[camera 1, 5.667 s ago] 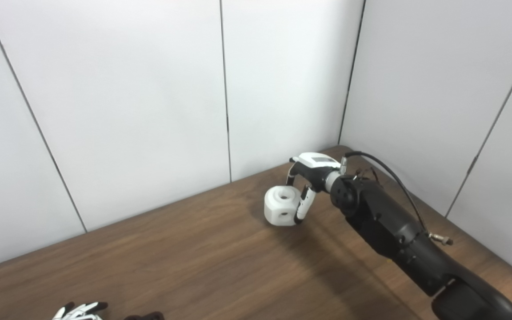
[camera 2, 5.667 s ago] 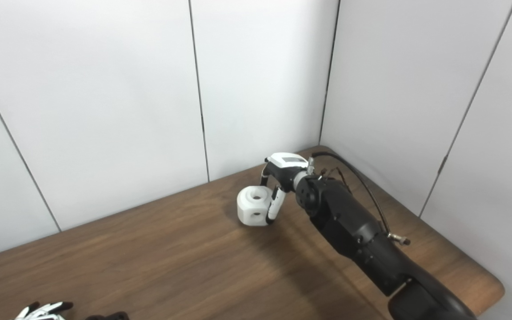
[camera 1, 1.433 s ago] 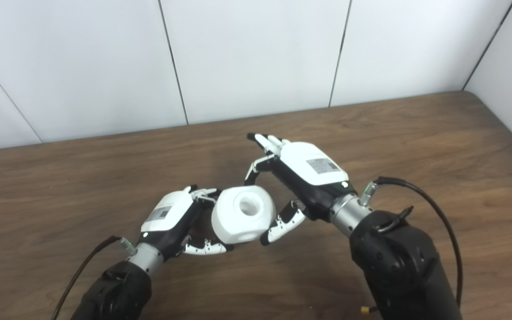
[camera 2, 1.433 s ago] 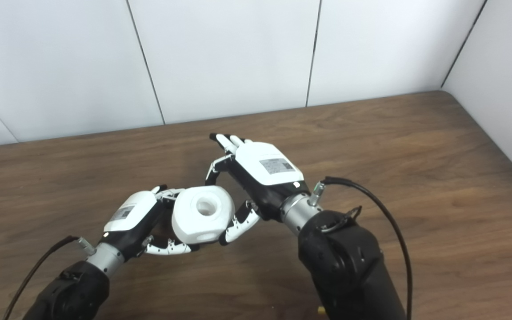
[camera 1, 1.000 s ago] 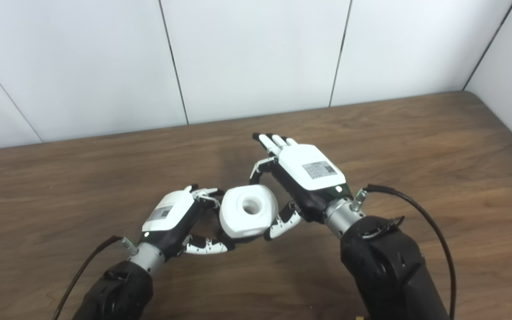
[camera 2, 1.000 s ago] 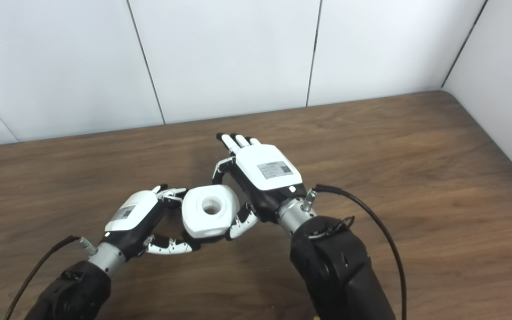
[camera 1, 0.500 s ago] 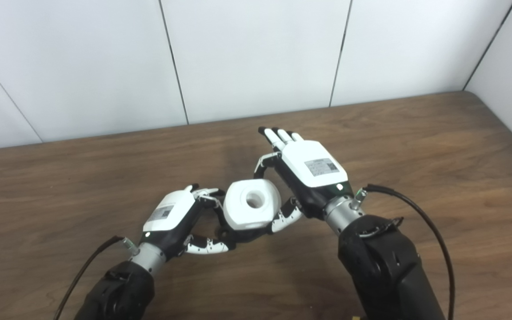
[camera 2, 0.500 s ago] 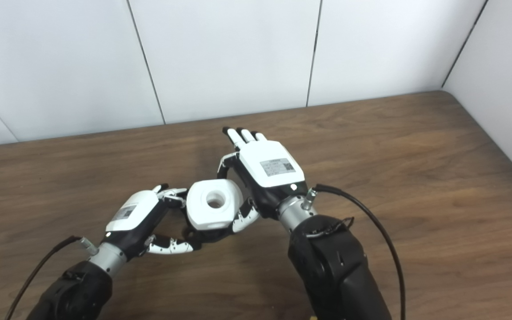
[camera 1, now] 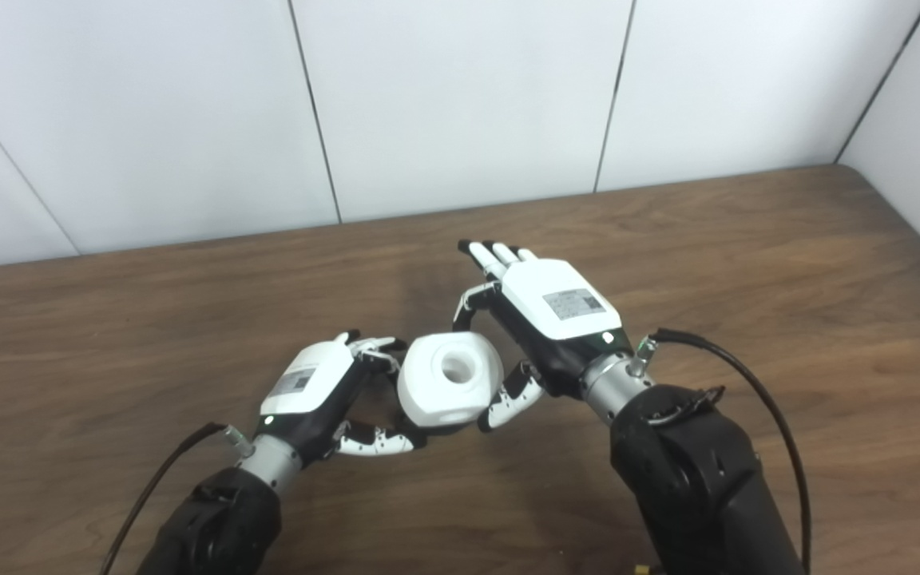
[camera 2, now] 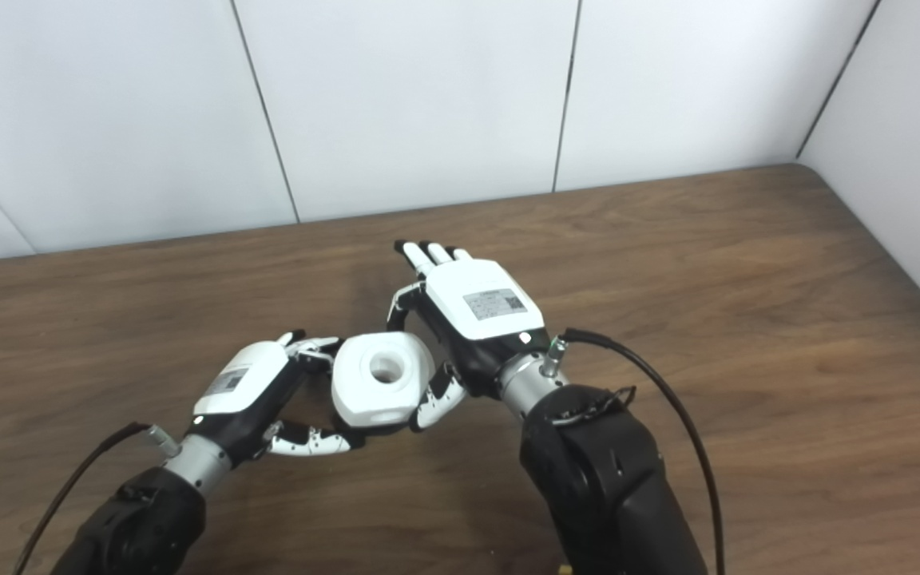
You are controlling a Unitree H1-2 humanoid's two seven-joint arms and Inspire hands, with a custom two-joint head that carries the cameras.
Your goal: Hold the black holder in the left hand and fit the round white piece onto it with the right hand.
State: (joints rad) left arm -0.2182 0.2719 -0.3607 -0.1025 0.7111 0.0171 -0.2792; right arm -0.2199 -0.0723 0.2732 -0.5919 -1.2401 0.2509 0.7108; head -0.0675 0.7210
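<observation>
The round white piece [camera 1: 450, 387], a chunky block with a hole in its top face, hangs just above the table between my two hands. My right hand [camera 1: 552, 315] pinches it from the right between the thumb and one bent finger, while its other fingers point straight out. My left hand [camera 2: 248, 387] sits at the piece's left, fingers curled against that side and the thumb reaching under it. The black holder is almost wholly hidden under the white piece and inside the left hand's grip.
The brown wooden table [camera 1: 747, 263] runs to white wall panels [camera 1: 460, 104] at the back and right. A black cable [camera 1: 755, 391] loops off my right forearm. Bare wood lies on all sides of the hands.
Over the last half second the white piece has dropped slightly down and left, closing the dark gap seen beneath it. My right hand followed it; the left hand stayed put.
</observation>
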